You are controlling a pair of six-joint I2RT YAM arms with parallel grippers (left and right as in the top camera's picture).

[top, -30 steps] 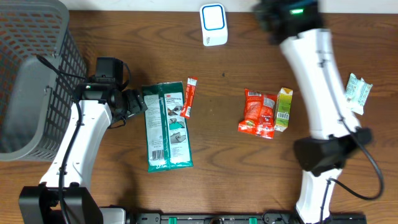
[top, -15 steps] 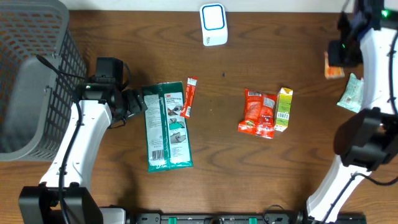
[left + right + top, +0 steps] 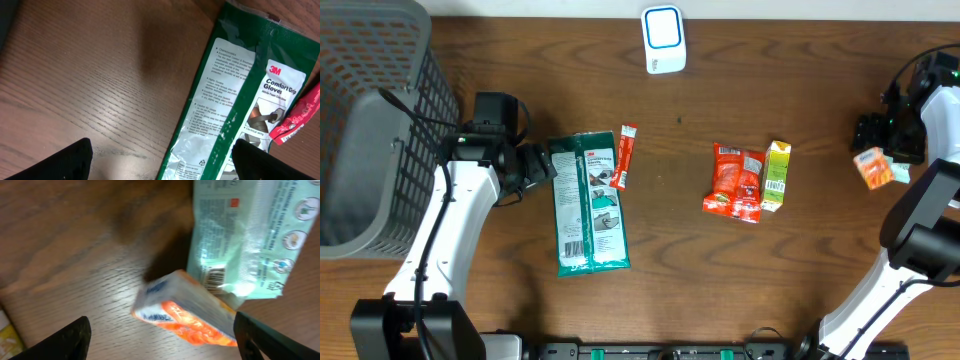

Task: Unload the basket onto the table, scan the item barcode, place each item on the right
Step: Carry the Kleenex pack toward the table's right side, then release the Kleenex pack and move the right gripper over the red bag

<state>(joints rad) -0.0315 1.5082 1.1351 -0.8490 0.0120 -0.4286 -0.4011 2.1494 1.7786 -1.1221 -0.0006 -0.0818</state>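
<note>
Tilting orange-white packet (image 3: 186, 311), blurred

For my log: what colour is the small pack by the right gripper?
Orange pack, white end; clearest in right wrist view.

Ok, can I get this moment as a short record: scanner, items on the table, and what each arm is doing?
scanner: white and blue, at the table's top edge
basket: grey mesh, far left
middle items: green glove pack, red sachet, red snack packet, yellow-green carton
left gripper: jaws open, at the glove pack's edge, holding nothing
right gripper: jaws open, over the orange packet, which is falling beside a pale green packet; nothing held
</note>
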